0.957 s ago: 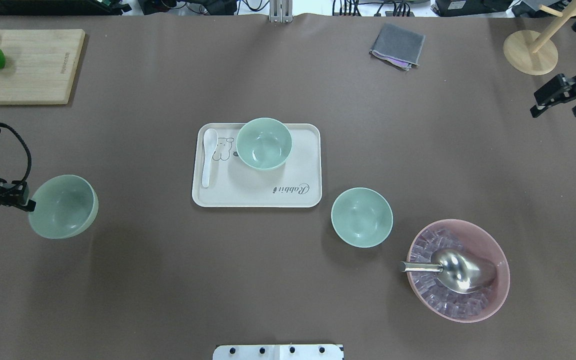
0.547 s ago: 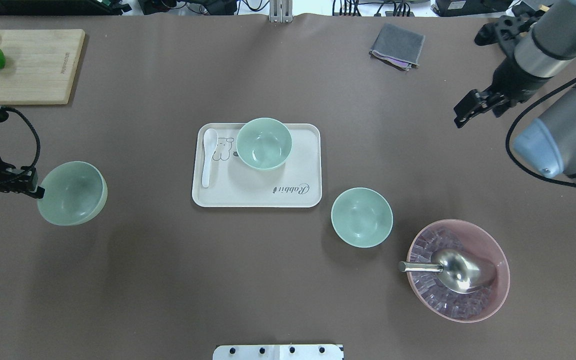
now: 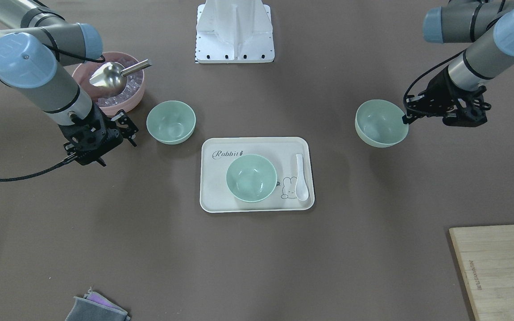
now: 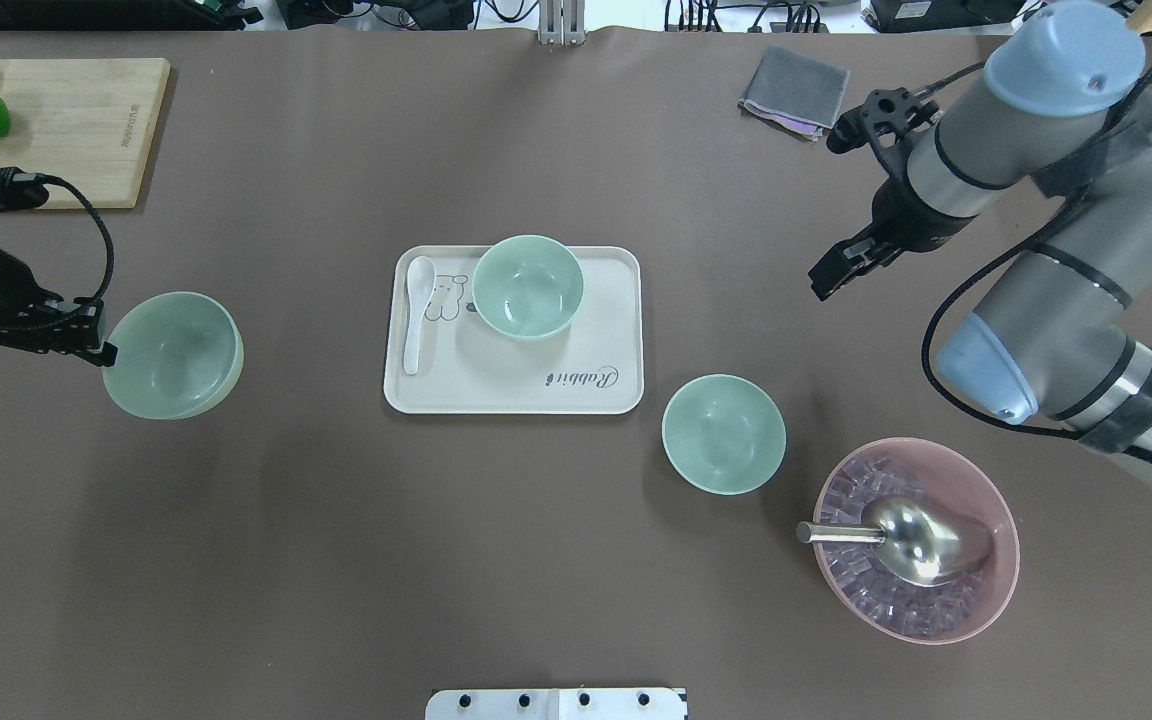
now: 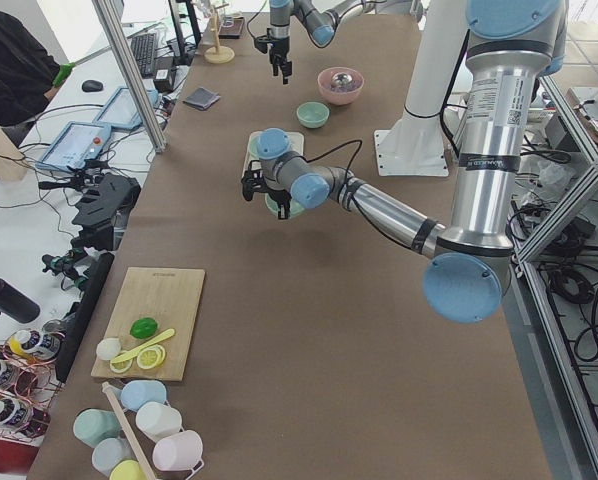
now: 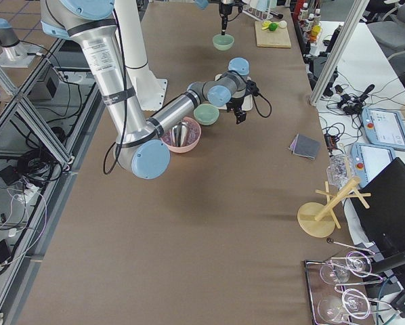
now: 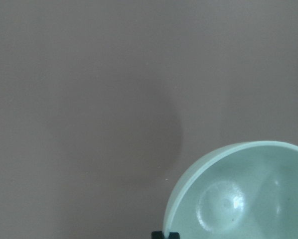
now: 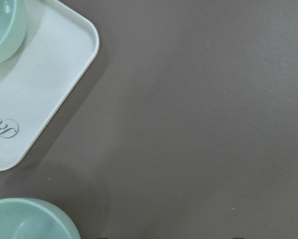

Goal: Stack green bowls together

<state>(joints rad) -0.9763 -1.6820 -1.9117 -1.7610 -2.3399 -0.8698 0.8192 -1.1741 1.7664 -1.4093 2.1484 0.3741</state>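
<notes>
Brown matting covers the whole table (image 4: 336, 560), where two grey arms reach in from either side. One wooden cutting board (image 4: 66, 130) lies at the far left corner; its small stamp is too fine to read. One cream tray (image 4: 516, 385) sits mid-table with "Rabbit" in script and a rabbit drawing. One pink bowl (image 3: 125, 106) of clear cubes holds one metal scoop (image 4: 921, 540). Three green bowls are out, none nested. One (image 4: 528, 287) stands on the tray beside a single white spoon (image 4: 418, 315). Another (image 4: 724, 434) stands on the matting between the tray and the pink bowl. The third (image 4: 176, 355) hangs tilted, clear of the table, left of the tray, its rim pinched in the left gripper (image 4: 104, 352), which sits at the bowl's outer edge. The right gripper (image 4: 824, 280) hovers with fingers apart and nothing between them, right of the tray and beyond the loose bowl, touching neither. One folded grey cloth (image 4: 796, 90) lies near the far edge.
</notes>
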